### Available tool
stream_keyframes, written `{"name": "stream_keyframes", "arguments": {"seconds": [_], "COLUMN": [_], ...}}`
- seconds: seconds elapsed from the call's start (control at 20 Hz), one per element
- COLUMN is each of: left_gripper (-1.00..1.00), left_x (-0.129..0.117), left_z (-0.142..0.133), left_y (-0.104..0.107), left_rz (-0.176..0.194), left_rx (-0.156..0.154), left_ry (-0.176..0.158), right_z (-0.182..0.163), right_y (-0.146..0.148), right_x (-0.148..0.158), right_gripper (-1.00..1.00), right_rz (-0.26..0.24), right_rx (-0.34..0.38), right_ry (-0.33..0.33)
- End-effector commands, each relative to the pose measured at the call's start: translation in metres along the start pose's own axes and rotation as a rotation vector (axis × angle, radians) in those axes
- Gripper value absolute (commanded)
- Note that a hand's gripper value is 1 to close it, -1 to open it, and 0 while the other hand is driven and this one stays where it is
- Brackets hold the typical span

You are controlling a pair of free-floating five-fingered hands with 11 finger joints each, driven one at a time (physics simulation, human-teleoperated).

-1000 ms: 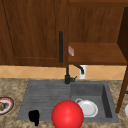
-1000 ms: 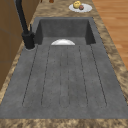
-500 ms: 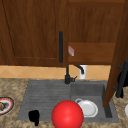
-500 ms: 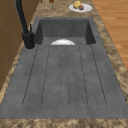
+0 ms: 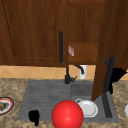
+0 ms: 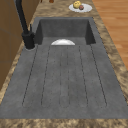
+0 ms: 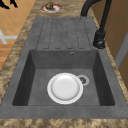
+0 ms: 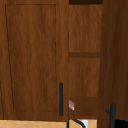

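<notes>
Swinging further shut than half a second ago, the right cabinet door (image 5: 110,47) now stands edge-on over the sink, its bar handle (image 5: 109,73) further left in the front view. The right hand (image 5: 117,75) is just behind that handle, a black shape against the door's outer side; whether its fingers curl round the bar I cannot tell. The left hand (image 5: 34,116) hangs low at the front edge of the draining board (image 5: 45,97), fingers pointing down and relaxed, holding nothing. A glossy red ball (image 5: 67,115) shows in the foreground of the front view, and a white plate (image 5: 88,108) lies in the basin. The step in hand looks like closing the door — a further push on its outer face will shut it.

Left side view: ribbed, matte grey draining board (image 6: 65,77), a black tap (image 6: 25,27) and a plate of fruit (image 6: 80,7) on the speckled stone worktop (image 6: 110,50).

Right side view: the round white plate (image 7: 65,88) lies flat beside the drain (image 7: 82,80).

Upper view: dark grained wood doors, and the open door's handle (image 8: 112,115).
</notes>
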Motion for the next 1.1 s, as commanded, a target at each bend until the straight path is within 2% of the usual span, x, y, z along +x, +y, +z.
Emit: {"name": "stream_keyframes", "arguments": {"seconds": [0.0,0.6,1.05], "left_gripper": [0.00,0.00,0.00], "left_x": [0.000,0.000,0.000], "left_z": [0.000,0.000,0.000], "left_y": [0.000,0.000,0.000], "left_rz": [0.000,0.000,0.000], "left_rx": [0.000,0.000,0.000], "left_ry": [0.000,0.000,0.000], "right_z": [0.003,-0.019,-0.041], "right_y": [0.002,-0.001,0.002], "right_x": [0.031,0.103,0.154], "right_gripper": [-1.00,-1.00,-1.00], "right_rz": [0.010,0.021,0.034], "right_rx": [-0.016,-0.049,-0.060], "right_ry": [0.020,0.253,0.391]}}
